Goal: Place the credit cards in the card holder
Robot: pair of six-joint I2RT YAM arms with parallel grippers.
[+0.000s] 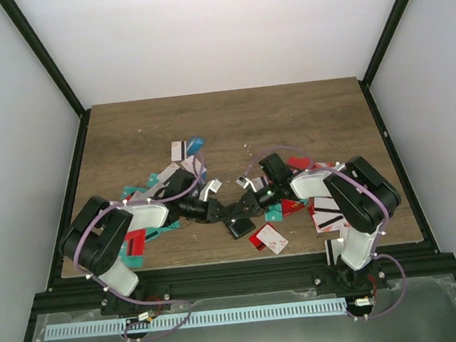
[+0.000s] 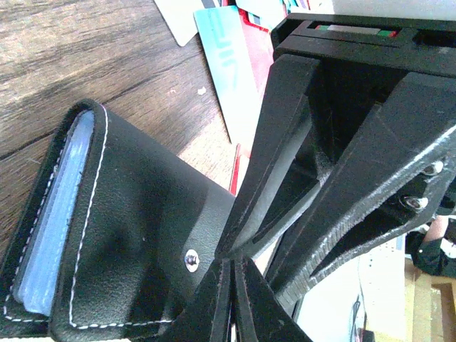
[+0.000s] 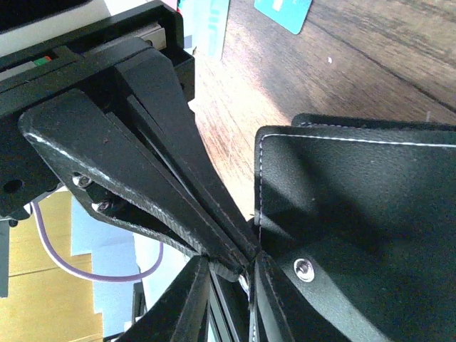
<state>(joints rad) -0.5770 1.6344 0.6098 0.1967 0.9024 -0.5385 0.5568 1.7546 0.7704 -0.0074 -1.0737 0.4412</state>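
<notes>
Both arms meet low over the wood-grain worktop [image 1: 231, 122] at the card holder [image 2: 135, 235], near the front edge. Loose credit cards [image 1: 268, 238] lie beside it, and more crowd either arm's flank. The left end effector [image 2: 231, 288] and right end effector [image 3: 239, 285] are each pinched narrow on the holder's flap — tips almost meeting. White walls [image 1: 222, 26] and black frame posts [image 1: 43, 59] enclose it.
</notes>
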